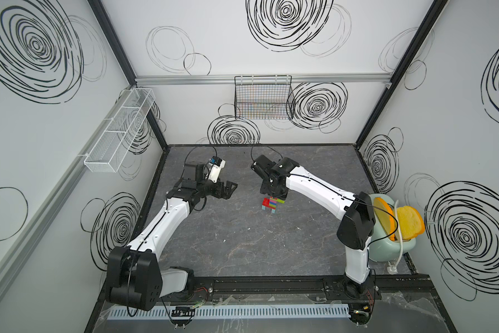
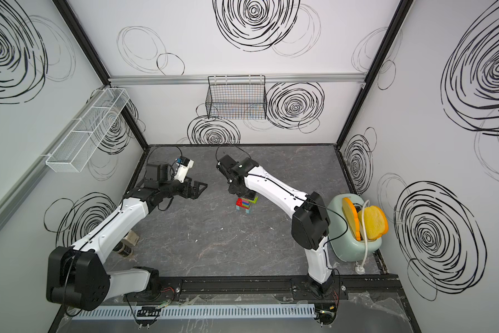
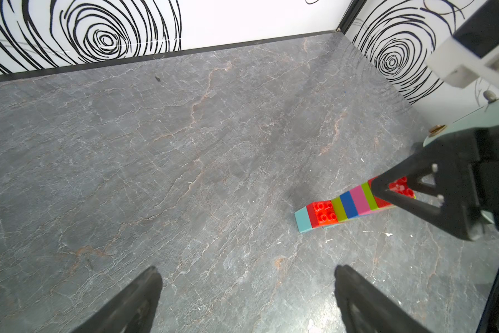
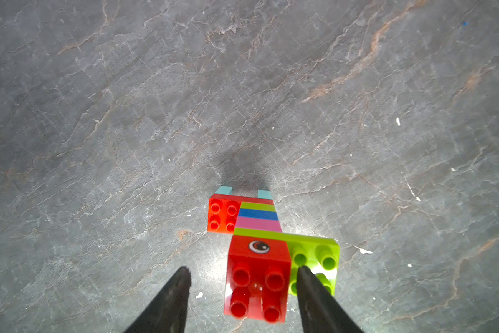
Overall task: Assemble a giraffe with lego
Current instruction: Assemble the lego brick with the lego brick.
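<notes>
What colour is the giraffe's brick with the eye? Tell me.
Red; the eye brick shows best in the right wrist view.

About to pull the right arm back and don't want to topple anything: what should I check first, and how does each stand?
1. The giraffe stands on both light-blue legs: ok.
2. The red head brick sits on the lime brick: ok.
3. Jaws of the right gripper apart around the head: ok.
4. Both jaws off the bricks: cannot tell; one overlaps the lime brick.
5. The left gripper open, away from the giraffe: ok.
</notes>
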